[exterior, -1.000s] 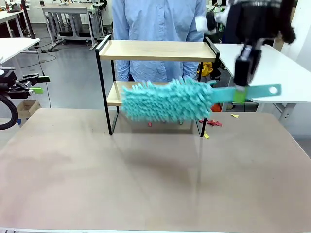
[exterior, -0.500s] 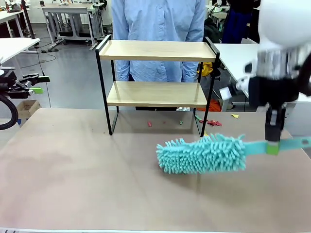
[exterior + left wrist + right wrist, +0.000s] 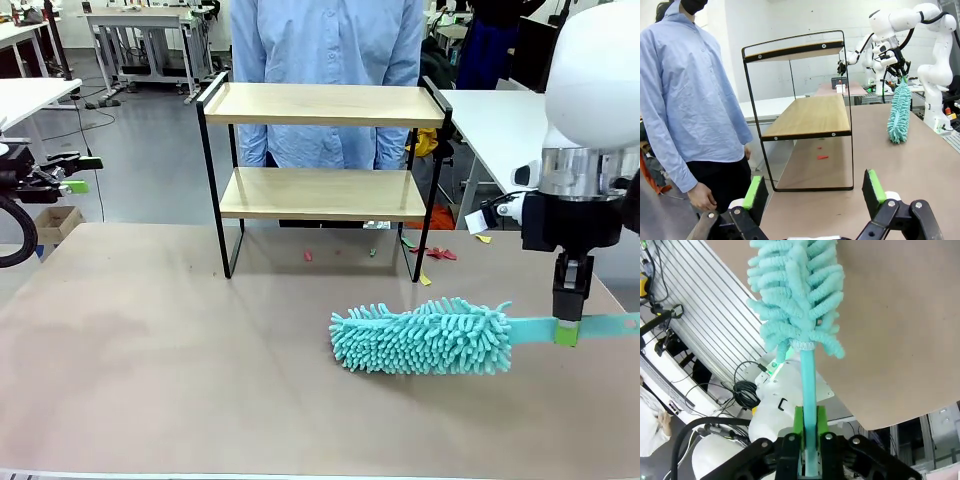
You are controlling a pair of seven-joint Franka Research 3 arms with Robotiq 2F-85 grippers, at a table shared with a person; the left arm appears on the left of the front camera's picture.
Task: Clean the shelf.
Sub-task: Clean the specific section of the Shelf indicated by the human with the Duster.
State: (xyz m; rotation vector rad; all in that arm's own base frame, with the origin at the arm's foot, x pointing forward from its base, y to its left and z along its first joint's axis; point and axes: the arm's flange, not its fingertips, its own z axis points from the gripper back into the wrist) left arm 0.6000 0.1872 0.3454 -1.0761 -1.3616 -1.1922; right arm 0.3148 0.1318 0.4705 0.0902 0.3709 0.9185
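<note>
The wide, flat, tan-topped table (image 3: 150, 350) is shared with a person in a light blue shirt (image 3: 325, 40), who is seen standing just behind the shelf (image 3: 325, 105), a small rack of 2 light wooden boards in a thin black metal frame, set upright at the table's far edge near the middle. Both boards are seen bare. The fluffy teal chenille duster (image 3: 425, 338) is laid with its head on the table, well apart from the shelf and nearer the robot than its right legs. Its flat teal plastic handle is clamped between the green pads of the right gripper (image 3: 567, 335), near the table's right edge. The left gripper (image 3: 814, 187) is held off the table's left side with its jaws wide apart and nothing between them. A few small red, green and yellow scraps (image 3: 308, 256) are seen on the table under and beside the lower board. Whether a pause between sweeps or a setting down is in hand cannot be told. If another sweep is meant, the head should be lifted clear of the frame posts, entered from the open front and drawn along a board with light pressure, so that the light rack is not shoved toward the person.
</note>
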